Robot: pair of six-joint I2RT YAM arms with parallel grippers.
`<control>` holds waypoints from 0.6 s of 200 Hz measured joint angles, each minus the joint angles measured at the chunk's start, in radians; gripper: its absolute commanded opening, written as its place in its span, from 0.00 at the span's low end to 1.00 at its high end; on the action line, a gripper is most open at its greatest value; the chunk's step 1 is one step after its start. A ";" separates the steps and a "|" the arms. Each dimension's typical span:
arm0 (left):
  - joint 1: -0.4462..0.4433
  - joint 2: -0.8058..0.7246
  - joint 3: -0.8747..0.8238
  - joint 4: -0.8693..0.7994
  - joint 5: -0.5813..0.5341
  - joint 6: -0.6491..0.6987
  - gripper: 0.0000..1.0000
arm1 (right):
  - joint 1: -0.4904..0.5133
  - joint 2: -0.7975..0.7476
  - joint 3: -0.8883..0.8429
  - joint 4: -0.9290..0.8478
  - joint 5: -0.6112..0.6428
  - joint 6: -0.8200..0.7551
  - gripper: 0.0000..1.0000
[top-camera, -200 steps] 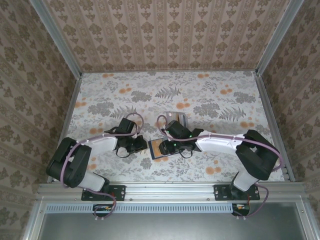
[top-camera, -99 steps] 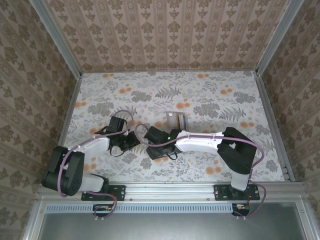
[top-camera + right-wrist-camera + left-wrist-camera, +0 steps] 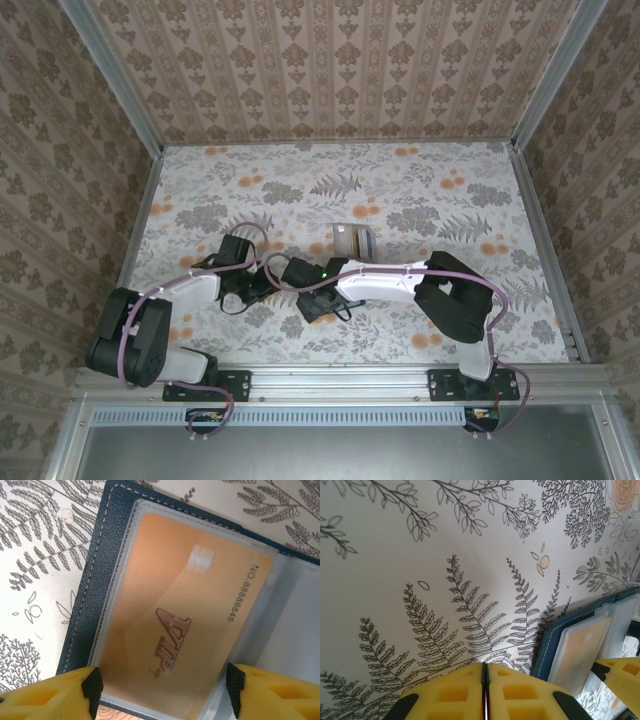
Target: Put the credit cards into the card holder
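Tabletop (image 3: 450,190), top external view: floral-print surface with patterned walls on three sides. Both arms reach inward and meet near the middle front. Left pincer (image 3: 262,285) lies low over the surface, just left of the right pincer (image 3: 305,295); from this height I cannot tell either one's opening. Card holder (image 3: 318,308) lies flat directly under the right pincer and mostly covered by it, with a dark edge and a bit of orange showing. Silvery slotted rack (image 3: 352,240) stands behind, apart from both arms.

Left wrist view: left pincer (image 3: 485,690) is closed, its yellow pads pressed together with nothing between them, hovering over bare fern print. Card holder (image 3: 547,645) is at the right edge, navy border with light stitching, lying open on the tabletop. An orange card (image 3: 580,647) sits inside its clear sleeve. A yellow fingertip (image 3: 620,672) of the other arm sits over the holder's lower right.

Right wrist view: right pincer (image 3: 162,687) is spread wide, gripping nothing, one yellow tip at each lower corner. Card holder (image 3: 87,595) lies open beneath it. Orange card (image 3: 180,615) is fully inside the clear sleeve (image 3: 122,565), showing a chip, "VIP" lettering and a printed number. A second, pale sleeve leaf extends to the right; contents unclear.
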State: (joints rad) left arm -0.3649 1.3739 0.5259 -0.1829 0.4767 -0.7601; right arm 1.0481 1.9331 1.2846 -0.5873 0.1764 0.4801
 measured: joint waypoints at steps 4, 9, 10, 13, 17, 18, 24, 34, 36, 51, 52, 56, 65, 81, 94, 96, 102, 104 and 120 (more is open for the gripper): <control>0.000 0.000 0.000 0.000 0.000 0.000 0.10 | 0.000 0.001 0.001 0.000 0.000 0.001 0.70; 0.000 0.001 0.000 0.000 0.000 0.000 0.10 | 0.000 0.002 0.003 0.000 0.000 0.002 0.70; 0.000 0.001 0.000 0.000 0.000 0.000 0.10 | 0.000 0.002 0.003 0.000 0.000 0.002 0.70; 0.000 0.002 0.000 0.000 0.000 0.000 0.10 | 0.000 0.004 0.004 0.000 0.000 0.002 0.70; 0.000 0.002 0.000 0.000 0.001 0.000 0.10 | 0.000 0.005 0.005 -0.001 0.000 0.002 0.69; 0.000 0.002 0.000 0.000 0.001 0.000 0.10 | 0.000 0.005 0.005 -0.001 0.000 0.002 0.69; 0.000 0.002 0.000 0.000 0.001 0.000 0.11 | 0.000 0.006 0.006 -0.001 0.000 0.002 0.68; 0.000 0.003 0.000 -0.002 0.002 0.001 0.11 | 0.000 0.006 0.008 -0.004 0.000 0.002 0.65; 0.000 0.004 0.000 -0.002 0.003 0.001 0.11 | 0.000 0.006 0.008 -0.004 0.000 0.002 0.64; 0.000 0.006 0.000 -0.003 0.004 0.001 0.11 | 0.000 0.006 0.008 -0.003 -0.002 0.006 0.63; 0.000 0.007 0.000 -0.003 0.004 0.002 0.11 | 0.000 0.006 0.008 -0.003 -0.002 0.006 0.63; -0.001 0.007 0.000 -0.003 0.006 0.003 0.11 | 0.000 0.006 0.008 -0.003 -0.002 0.006 0.63; -0.004 0.008 0.001 -0.003 0.008 0.007 0.11 | 0.000 0.006 0.006 0.000 -0.002 0.006 0.64; -0.015 0.013 0.006 -0.008 0.008 0.013 0.11 | -0.003 -0.003 -0.006 0.010 -0.002 0.009 0.68; -0.023 0.013 0.006 -0.007 0.007 0.015 0.11 | -0.006 -0.019 -0.023 0.015 -0.002 0.013 0.69; -0.024 0.013 0.007 -0.007 0.007 0.015 0.11 | -0.007 -0.023 -0.025 0.016 -0.003 0.013 0.69; -0.028 0.013 0.006 -0.007 0.006 0.015 0.11 | -0.008 -0.030 -0.031 0.020 -0.003 0.013 0.69; -0.027 0.014 0.007 -0.007 0.006 0.015 0.11 | -0.010 -0.035 -0.034 0.021 -0.003 0.013 0.69; -0.028 0.017 0.008 -0.009 0.006 0.016 0.11 | -0.011 -0.051 -0.039 0.031 -0.004 0.014 0.70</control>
State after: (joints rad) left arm -0.3931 1.3907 0.5335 -0.1917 0.4824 -0.7441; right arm 1.0370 1.8816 1.2461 -0.5568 0.1726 0.4938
